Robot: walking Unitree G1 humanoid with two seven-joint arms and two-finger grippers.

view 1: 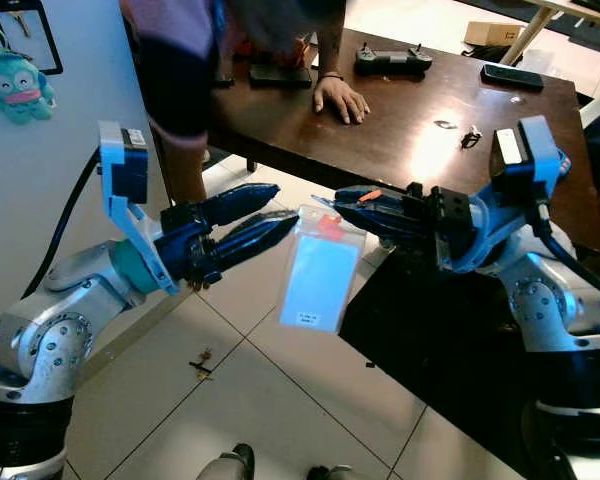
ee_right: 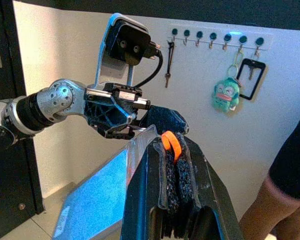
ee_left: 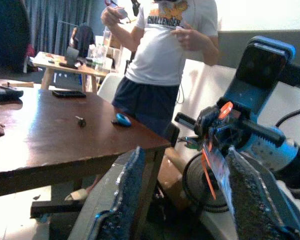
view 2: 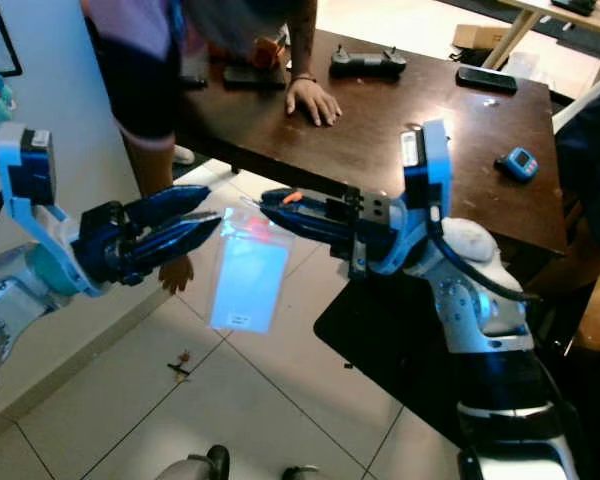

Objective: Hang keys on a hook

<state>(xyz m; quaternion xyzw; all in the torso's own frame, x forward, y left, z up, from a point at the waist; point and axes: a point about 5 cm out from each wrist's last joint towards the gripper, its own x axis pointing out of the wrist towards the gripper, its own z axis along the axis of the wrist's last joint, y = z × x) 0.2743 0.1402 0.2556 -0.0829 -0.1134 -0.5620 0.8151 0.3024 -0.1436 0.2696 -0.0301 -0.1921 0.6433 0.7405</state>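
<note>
Right tool [view 1: 342,207] pinches the card sleeve [view 1: 319,277] over open floor beside the table edge [view 1: 310,170]; left tool [view 1: 272,212] gapes empty.

A person's white T-shirt [ee_left: 172,35] in the left wrist view carries dark printed lettering across the chest; it looks like "CHALLENGER", though the blur leaves the letters uncertain. The clear card sleeve [view 1: 320,272] hanging between the two grippers has a small dark line of print near its lower edge, too small to read. No other text is legible.
</note>
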